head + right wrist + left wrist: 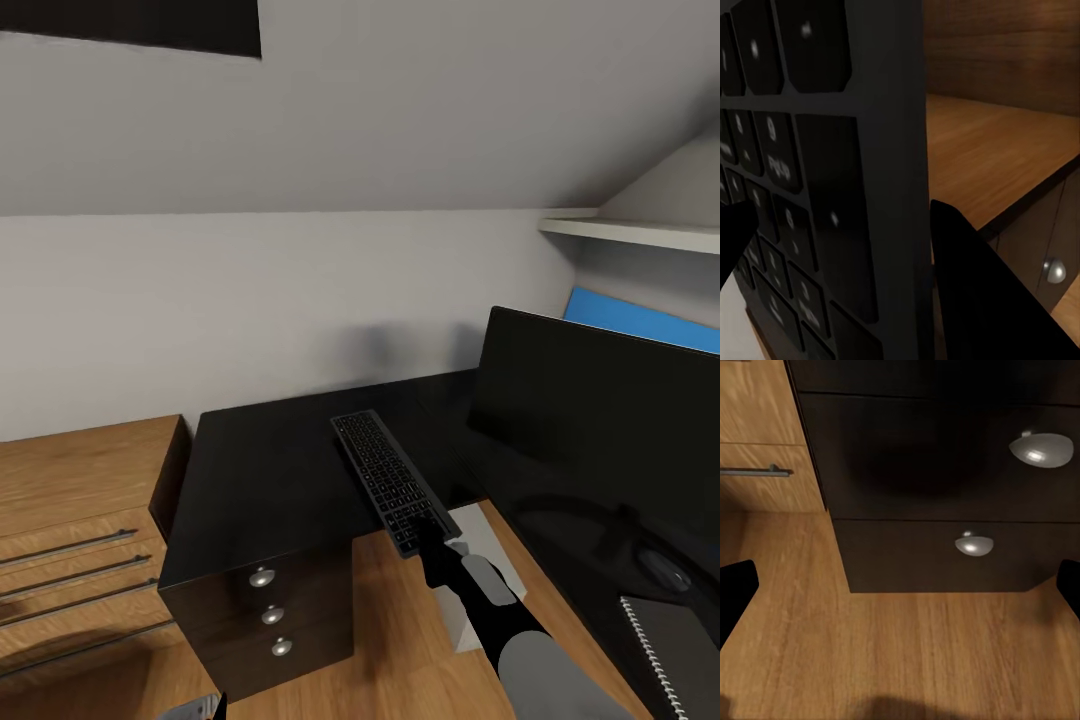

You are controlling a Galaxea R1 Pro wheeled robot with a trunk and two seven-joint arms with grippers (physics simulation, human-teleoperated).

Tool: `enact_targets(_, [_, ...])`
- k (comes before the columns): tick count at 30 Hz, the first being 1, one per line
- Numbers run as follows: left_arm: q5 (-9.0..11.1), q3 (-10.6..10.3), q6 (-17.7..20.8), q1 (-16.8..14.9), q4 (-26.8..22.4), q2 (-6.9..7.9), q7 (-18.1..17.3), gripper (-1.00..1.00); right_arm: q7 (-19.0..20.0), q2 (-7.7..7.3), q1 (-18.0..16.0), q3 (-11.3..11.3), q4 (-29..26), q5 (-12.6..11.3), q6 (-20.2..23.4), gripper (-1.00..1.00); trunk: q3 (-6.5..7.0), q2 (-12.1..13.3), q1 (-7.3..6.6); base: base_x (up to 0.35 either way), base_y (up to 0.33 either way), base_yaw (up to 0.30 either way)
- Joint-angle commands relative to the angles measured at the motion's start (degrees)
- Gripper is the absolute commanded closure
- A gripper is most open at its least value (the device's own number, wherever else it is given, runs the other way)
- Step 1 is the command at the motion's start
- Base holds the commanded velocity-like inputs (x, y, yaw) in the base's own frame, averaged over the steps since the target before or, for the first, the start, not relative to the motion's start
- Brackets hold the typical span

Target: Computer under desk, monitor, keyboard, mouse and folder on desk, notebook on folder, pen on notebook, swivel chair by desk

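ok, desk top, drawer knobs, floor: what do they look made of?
Renders, so a judgement by look only. Desk: black, smooth, faint sheen, likely laminate or lacquered board; no grain visible. Drawer knobs: round, silver, bright highlights, looks like polished metal. Floor: warm brown with grain streaks, wood or wood-look laminate, satin.

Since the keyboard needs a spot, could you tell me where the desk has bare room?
The desk top is bare between the wooden shelving and the keyboard held by the right gripper. Towards the monitor it gets crowded: its stand and the notebook fill that wing.
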Motion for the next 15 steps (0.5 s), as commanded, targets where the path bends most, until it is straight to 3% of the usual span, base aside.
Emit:
enact_targets(1, [0.6,-0.2,-0.1,0.0,0.1,0.01,-0.5,-1.0,-0.2,0.06,0.0,-0.4,-0.1,-0.6,0.2,1.0,-0.06,0.0,0.0,0.0,0.0,0.0])
enact_targets(10, [0.6,-0.2,-0.1,0.0,0.1,0.01,-0.4,-1.0,-0.3,-0.22,0.0,-0.4,-0.1,-0.5,0.3,1.0,-0.06,0.0,0.0,0.0,0.0,0.0])
enact_targets(11, [0.6,-0.2,-0.1,0.0,0.1,0.01,-0.4,-1.0,-0.3,-0.28,0.0,-0.4,-0.1,-0.5,0.3,-1.0,-0.06,0.0,0.0,0.0,0.0,0.0])
enact_targets(15, [0.6,-0.2,-0.1,0.0,0.1,0.01,-0.4,-1.0,-0.3,-0.44,0.0,-0.4,-0.1,-0.6,0.3,-1.0,-0.06,0.0,0.0,0.0,0.0,0.0])
